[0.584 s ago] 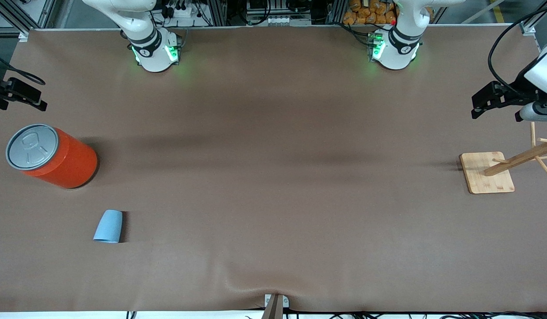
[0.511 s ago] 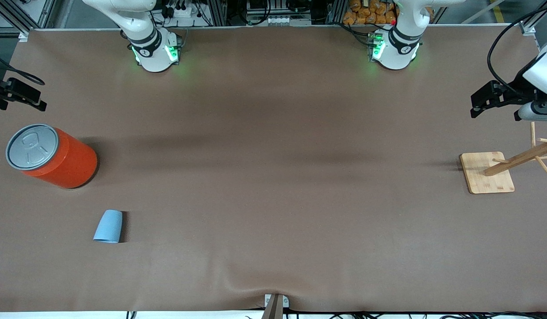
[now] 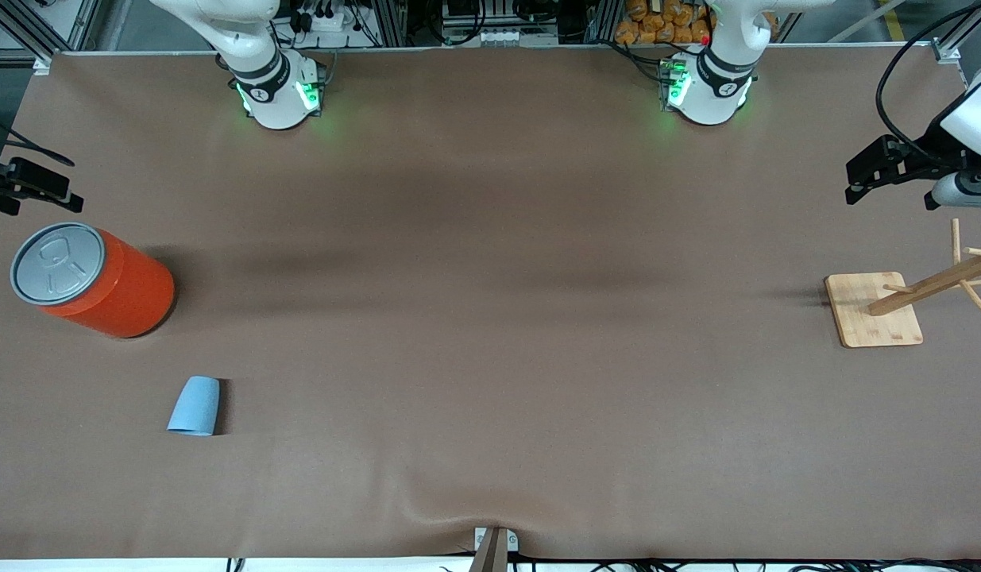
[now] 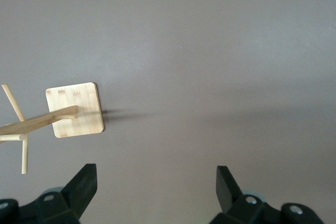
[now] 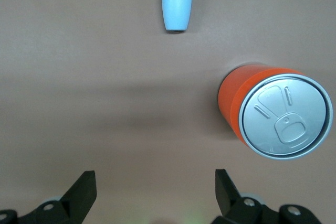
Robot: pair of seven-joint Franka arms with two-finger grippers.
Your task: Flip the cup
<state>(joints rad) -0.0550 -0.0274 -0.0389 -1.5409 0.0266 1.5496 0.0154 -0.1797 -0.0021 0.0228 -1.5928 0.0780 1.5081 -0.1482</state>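
My right gripper (image 3: 31, 189) has drifted a bit toward the can (image 3: 93, 280), jaws apart; left gripper (image 3: 883, 168) waits, spread too. Cup (image 3: 195, 406) untouched, so nothing's started.

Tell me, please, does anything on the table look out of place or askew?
Only the cup: it lies on its side, nearer the front camera than the orange can. The can and wooden rack stand upright.

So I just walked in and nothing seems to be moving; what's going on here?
Nothing is held yet. The cup lies on its side on the table, nearer the front camera than the orange can. The right claw hangs open above the table near the can; the left claw waits open near the wooden rack.
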